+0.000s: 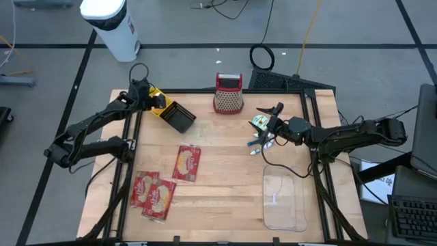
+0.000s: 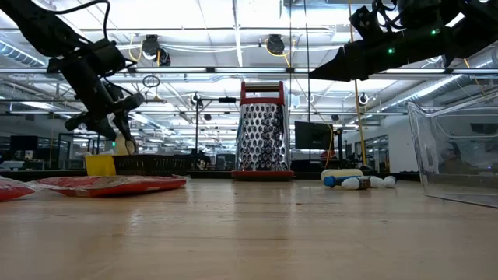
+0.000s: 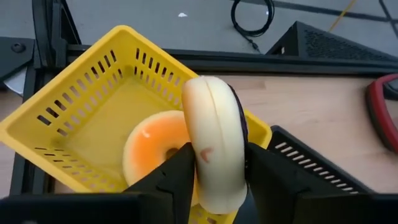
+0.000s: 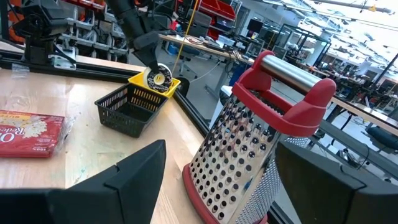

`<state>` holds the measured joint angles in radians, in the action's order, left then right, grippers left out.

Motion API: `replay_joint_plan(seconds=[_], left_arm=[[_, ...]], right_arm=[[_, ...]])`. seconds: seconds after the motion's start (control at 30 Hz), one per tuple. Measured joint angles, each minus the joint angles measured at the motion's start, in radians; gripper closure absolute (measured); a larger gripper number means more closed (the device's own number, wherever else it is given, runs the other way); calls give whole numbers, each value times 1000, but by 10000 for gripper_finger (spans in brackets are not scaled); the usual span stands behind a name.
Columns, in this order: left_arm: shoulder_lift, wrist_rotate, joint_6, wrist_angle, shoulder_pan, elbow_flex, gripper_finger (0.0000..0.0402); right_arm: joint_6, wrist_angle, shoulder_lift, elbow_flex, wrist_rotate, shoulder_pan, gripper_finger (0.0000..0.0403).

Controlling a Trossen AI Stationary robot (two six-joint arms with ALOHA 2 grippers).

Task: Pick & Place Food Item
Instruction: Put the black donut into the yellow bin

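Currently the left tool [image 3: 214,171] hangs over the yellow basket [image 3: 74,124] at the table's [image 1: 225,171] far left corner, its fingers [image 3: 174,177] against both flat sides of a cream donut [image 3: 214,146] held on edge. An orange-glazed donut [image 3: 152,152] already lies in the basket. Step in hand, by my judgement: releasing. To do it well, spread the fingers fully before lifting, straight up, so the donut drops beside the glazed one, not onto the rim shared with the black basket [image 1: 179,117]. Right tool [image 1: 268,131] waits with jaws wide and empty near the grater [image 1: 228,93].
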<state>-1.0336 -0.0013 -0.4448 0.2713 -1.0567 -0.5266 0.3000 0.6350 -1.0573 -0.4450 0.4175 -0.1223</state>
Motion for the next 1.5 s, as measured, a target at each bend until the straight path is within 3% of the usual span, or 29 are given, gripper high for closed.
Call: replay_joint_plan(seconds=[0.53,1.5], left_arm=[[0,-30,-22,-18,17,0,256],[2,8,39,101,37,-3,249]], right_arm=[[-14,0,0,0,0,0,110],[-3,0,0,0,-2,0,110]])
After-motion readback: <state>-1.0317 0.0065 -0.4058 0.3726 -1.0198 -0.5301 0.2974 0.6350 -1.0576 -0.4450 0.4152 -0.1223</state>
